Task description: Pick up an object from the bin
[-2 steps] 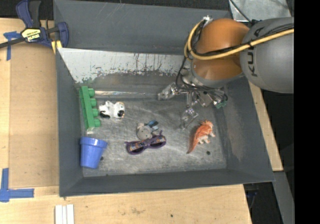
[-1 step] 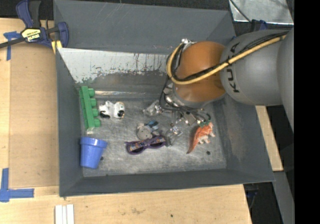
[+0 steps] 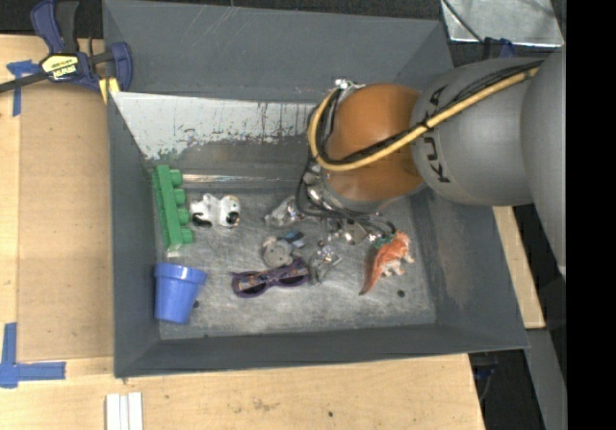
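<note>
Tool (image 3: pixel 325 224) mostly hidden under orange cover (image 3: pixel 371 154), above small grey clutter (image 3: pixel 279 250).

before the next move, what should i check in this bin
1. Gripper over the heap of small grey bits in the middle of the bin: ok.
2. Anything gripped yet: cannot tell.
3. Orange toy dinosaur clear of the gripper: not ok, it lies close beside it.
4. Purple sunglasses apart from the heap: cannot tell.
5. Green block, blue cup and white-and-black toy animal out of the way at the left: ok.
</note>
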You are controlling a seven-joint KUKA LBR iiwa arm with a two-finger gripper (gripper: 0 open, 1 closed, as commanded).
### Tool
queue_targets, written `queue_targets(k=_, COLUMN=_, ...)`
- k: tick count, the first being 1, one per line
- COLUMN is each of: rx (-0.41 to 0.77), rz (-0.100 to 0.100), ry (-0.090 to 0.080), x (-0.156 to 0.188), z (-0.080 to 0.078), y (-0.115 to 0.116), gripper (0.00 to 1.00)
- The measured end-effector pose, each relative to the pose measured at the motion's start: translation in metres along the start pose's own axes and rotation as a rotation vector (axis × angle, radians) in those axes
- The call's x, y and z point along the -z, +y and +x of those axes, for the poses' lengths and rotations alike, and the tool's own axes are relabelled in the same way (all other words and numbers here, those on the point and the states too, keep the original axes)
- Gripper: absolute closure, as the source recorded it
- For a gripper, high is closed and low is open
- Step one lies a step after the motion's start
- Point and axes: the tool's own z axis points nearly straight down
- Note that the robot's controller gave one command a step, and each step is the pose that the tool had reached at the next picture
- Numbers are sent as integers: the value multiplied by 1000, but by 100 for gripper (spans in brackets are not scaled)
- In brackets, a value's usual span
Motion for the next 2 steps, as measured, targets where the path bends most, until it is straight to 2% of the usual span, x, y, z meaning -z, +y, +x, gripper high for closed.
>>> queue_targets(k=1, rx=205, rz=-6, ry=0, x=1, z=68, y=17, gripper=100)
queue_targets(k=2, rx=206, rz=-7, ry=5, x=0, z=70, y=17, gripper=0)
